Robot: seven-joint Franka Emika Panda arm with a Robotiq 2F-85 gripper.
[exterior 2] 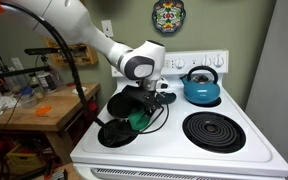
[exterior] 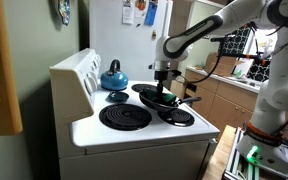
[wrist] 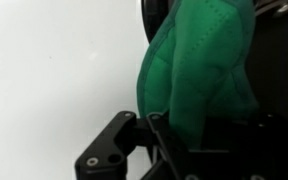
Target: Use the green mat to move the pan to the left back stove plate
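A black pan (exterior 2: pixel 121 103) sits on the left side of the white stove (exterior 2: pixel 164 150), by the left burners; it also shows in an exterior view (exterior: pixel 149 94). A green mat (exterior 2: pixel 139 119) hangs crumpled at the pan's front edge. In the wrist view the green mat (wrist: pixel 199 75) fills the middle and right of the picture, pressed between the dark fingers. My gripper (exterior 2: pixel 144 104) is down at the pan and shut on the mat; it also shows in an exterior view (exterior: pixel 164 88). The pan's handle is sticking out to the side.
A blue kettle (exterior 2: pixel 200 88) stands on the right back burner, also in an exterior view (exterior: pixel 113 77). The large right front burner (exterior 2: pixel 216 129) is bare. The left front burner (exterior 2: pixel 112 133) lies just below the pan. A cluttered wooden counter (exterior 2: pixel 34 105) is left of the stove.
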